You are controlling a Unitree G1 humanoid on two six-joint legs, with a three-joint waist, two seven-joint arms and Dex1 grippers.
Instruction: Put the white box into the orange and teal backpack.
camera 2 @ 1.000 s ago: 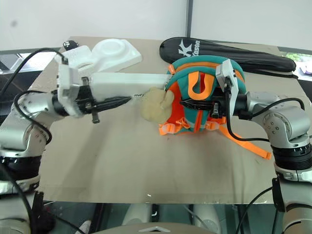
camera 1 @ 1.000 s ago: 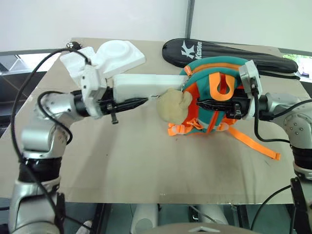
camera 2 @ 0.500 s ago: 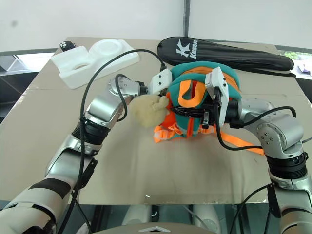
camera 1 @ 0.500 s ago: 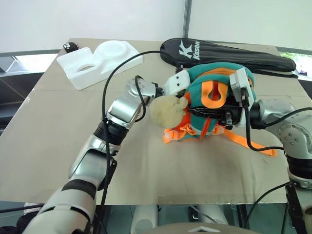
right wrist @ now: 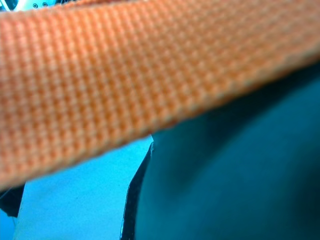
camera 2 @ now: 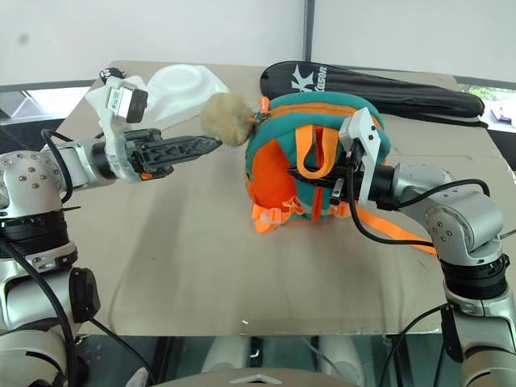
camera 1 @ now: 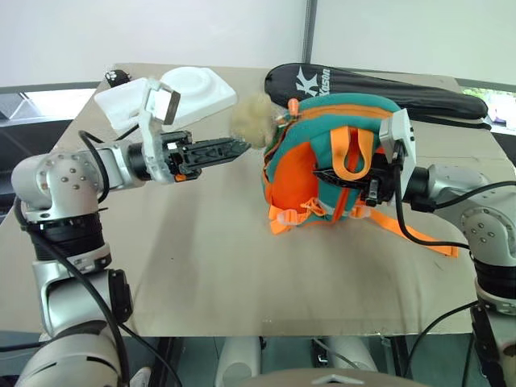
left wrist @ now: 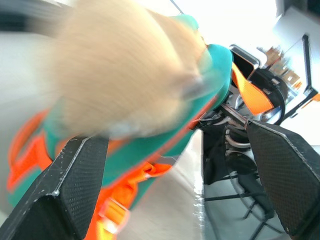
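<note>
While the tan tabletop [camera 1: 201, 242] meets white walls [camera 1: 161, 32], the left hand [camera 1: 234, 147] gapes, right hand [camera 1: 326, 173] clenches an orange strap [camera 1: 352, 157].

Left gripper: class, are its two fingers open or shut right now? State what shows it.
Open. In the wrist view its black fingers stand wide apart, empty, with the plush charm beyond them.

Tan table [camera 1: 201, 242], orange and teal backpack [camera 1: 322, 161], foam tray [camera 1: 189, 90], racket bag [camera 1: 379, 85]

teal-orange backpack [camera 1: 322, 161], beige charm [camera 1: 251, 121], black bag [camera 1: 379, 85]
</note>
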